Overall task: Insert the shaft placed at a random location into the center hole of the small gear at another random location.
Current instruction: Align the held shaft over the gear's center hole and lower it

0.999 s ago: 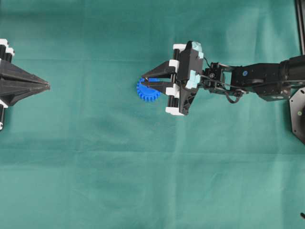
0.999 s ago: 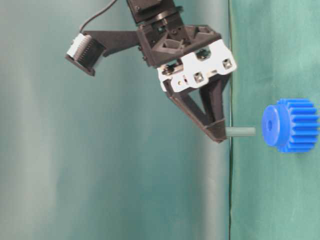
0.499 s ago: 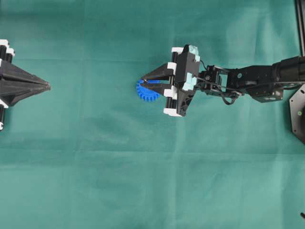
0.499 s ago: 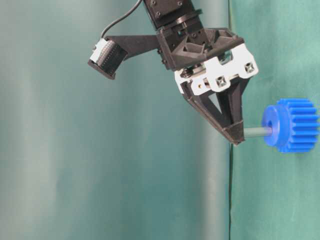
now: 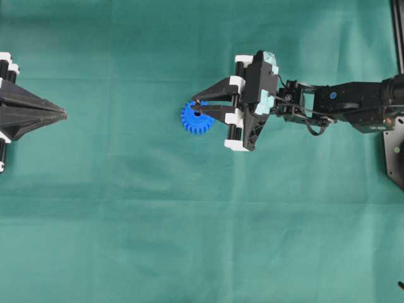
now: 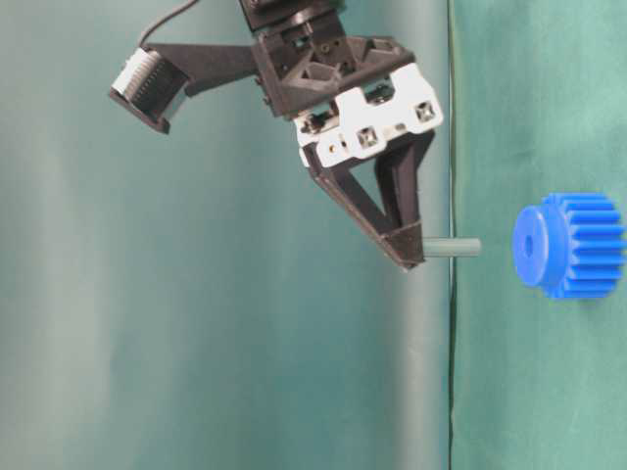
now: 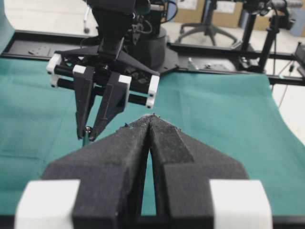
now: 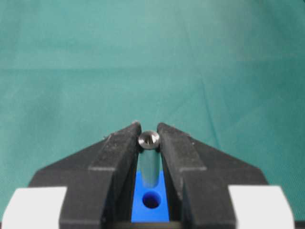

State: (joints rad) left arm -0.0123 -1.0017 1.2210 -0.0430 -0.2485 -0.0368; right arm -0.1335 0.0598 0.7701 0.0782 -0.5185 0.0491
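Shaft: I had the grey metal pin (image 6: 451,249) pinched at its upper end between the right gripper's (image 8: 148,142) black fingers, which stood only narrowly apart around it; its free end pointed at the gear and hung clear of it.
Left gripper: I kept it (image 5: 60,114) parked at the left edge of the overhead view, its tips pressed together on nothing.
Open cloth, left to middle: I saw only bare green cloth (image 5: 126,208) between the parked gripper and the gear, so that side gave me plenty of room.
Small gear: the blue gear (image 5: 196,118) lay flat on the cloth a little left of centre, hub up, just under my right fingertips.
Center hole: it (image 8: 151,201) showed open and empty in the right wrist view, with the pin just above it in that picture.
Progress: I judged pickup and carry done; insertion was not, since the table-level view showed a gap between pin tip and hub face.
Left to do: I reckoned final lining-up, lowering into the bore, then release.
Edges: a dark frame rail (image 5: 398,31) ran along the right border, well apart from the gear.
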